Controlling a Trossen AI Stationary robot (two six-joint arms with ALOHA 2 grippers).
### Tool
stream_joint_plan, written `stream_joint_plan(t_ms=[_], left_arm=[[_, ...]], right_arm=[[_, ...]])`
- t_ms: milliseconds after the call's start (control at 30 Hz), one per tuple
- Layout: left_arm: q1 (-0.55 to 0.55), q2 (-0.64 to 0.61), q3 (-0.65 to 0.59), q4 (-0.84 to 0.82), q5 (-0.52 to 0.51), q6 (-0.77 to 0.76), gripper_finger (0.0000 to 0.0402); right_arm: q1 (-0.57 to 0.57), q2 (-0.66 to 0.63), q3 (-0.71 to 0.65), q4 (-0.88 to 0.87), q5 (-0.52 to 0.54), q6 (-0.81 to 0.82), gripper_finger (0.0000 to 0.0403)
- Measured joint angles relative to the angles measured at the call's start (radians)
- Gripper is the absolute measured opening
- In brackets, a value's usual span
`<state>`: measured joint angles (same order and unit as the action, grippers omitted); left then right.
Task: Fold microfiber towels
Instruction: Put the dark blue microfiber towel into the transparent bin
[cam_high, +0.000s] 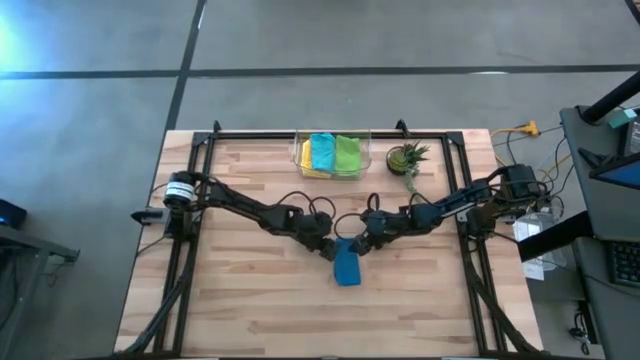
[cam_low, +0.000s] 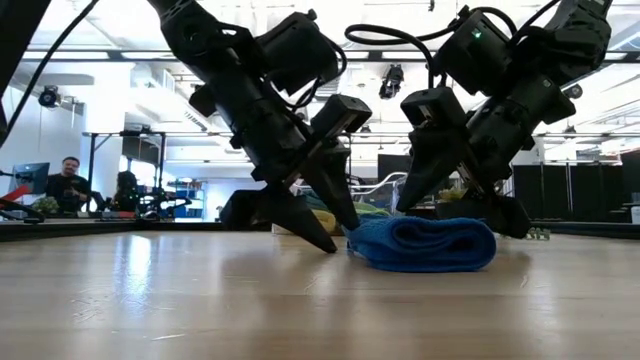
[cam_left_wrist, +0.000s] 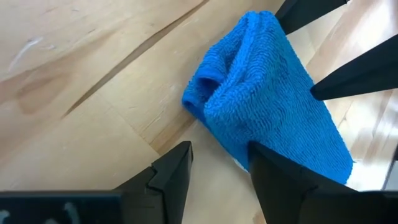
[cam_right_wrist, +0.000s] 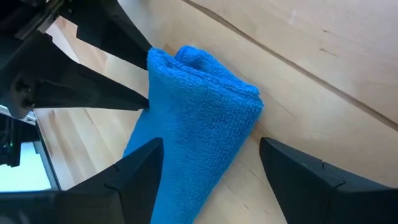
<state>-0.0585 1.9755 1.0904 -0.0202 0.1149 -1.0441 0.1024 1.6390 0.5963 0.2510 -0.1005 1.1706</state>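
The folded blue microfiber towel lies mid-bench between the closing left tool and open right tool; folding looks finished, so next comes stacking it

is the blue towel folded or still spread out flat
Folded. The blue towel lies on the table as a narrow, thick bundle with doubled layers and a rounded fold edge showing in both wrist views, not a flat square.
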Motion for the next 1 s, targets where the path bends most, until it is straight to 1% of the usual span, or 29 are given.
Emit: stream_joint_plan(t_ms=[100,200,333,400,500,567,700,800,867,1000], left_arm=[[-0.002,-0.004,0.001,0.003,-0.014,0.008,0.0140],[-0.010,-0.033,0.006,0.001,-0.014,0.065,0.0121],[-0.055,-0.087,0.022,-0.004,-0.039,0.271,0.0085],[-0.090,-0.114,0.030,0.014,-0.049,0.394,0.0058],[-0.146,-0.120,0.029,0.010,-0.074,0.574,0.0013],[-0.175,-0.111,0.027,0.021,-0.090,0.653,0.0006],[-0.205,-0.095,0.028,0.041,-0.116,0.650,0.0001],[-0.217,-0.087,0.026,0.036,-0.211,0.636,0.0001],[-0.218,-0.090,0.027,0.068,-0.272,0.641,0.0000],[-0.216,-0.089,0.028,0.089,-0.290,0.642,0.0000]], right_arm=[[0.000,0.000,0.000,0.000,0.000,0.000,0.0261],[0.000,0.000,0.000,0.000,0.001,0.000,0.0260],[0.000,0.000,0.000,0.000,0.004,-0.001,0.0260],[0.000,0.000,0.000,-0.004,0.004,-0.006,0.0260],[0.000,0.000,0.000,-0.006,0.004,-0.008,0.0260],[0.000,0.000,0.000,-0.006,0.004,-0.008,0.0260],[0.000,0.000,-0.001,-0.006,0.004,-0.004,0.0260],[0.000,0.000,-0.001,-0.005,0.004,0.000,0.0260],[0.002,0.000,-0.001,-0.005,0.004,0.005,0.0260],[0.002,0.000,-0.001,-0.004,0.000,0.008,0.0260]])
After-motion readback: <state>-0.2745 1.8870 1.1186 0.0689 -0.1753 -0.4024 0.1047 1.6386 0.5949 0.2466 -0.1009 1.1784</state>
